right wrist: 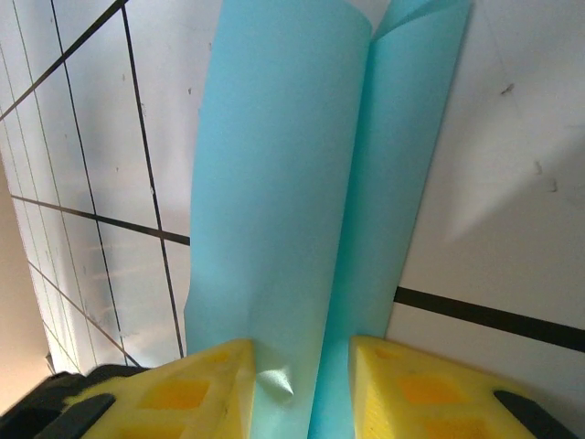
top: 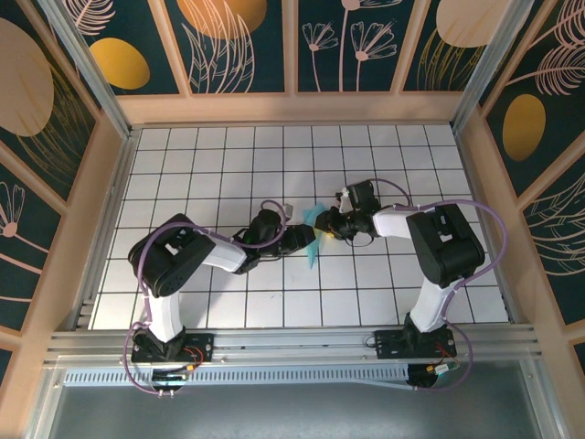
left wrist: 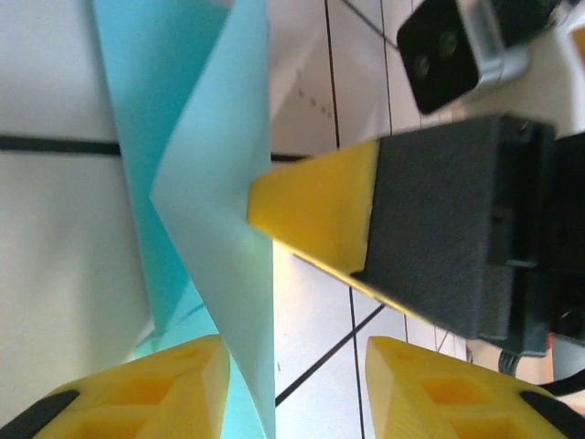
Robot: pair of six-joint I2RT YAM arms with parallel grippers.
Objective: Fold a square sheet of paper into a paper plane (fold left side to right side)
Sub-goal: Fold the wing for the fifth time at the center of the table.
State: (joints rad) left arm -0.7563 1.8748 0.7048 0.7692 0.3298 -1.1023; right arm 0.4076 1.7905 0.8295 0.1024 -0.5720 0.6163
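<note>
The sheet of paper [top: 313,254] is light cyan and folded into a long narrow strip, standing up off the white grid table [top: 228,165] at its middle. My right gripper [top: 323,226] is part open around it. In the right wrist view the folded paper [right wrist: 283,183] runs up from between the yellow fingers of the right gripper [right wrist: 302,389], with a small crumple at the left finger. My left gripper [top: 306,240] meets it from the left. In the left wrist view the left gripper [left wrist: 297,389] stands open, with the paper's edge [left wrist: 219,183] beside its left finger and the right gripper's fingertip [left wrist: 311,215] against the paper.
Both arms reach inward and nearly touch at the table's centre. Wooden walls [top: 110,183] with dark patterned panels close in the left, right and far sides. An aluminium rail [top: 292,343] carrying the arm bases runs along the near edge.
</note>
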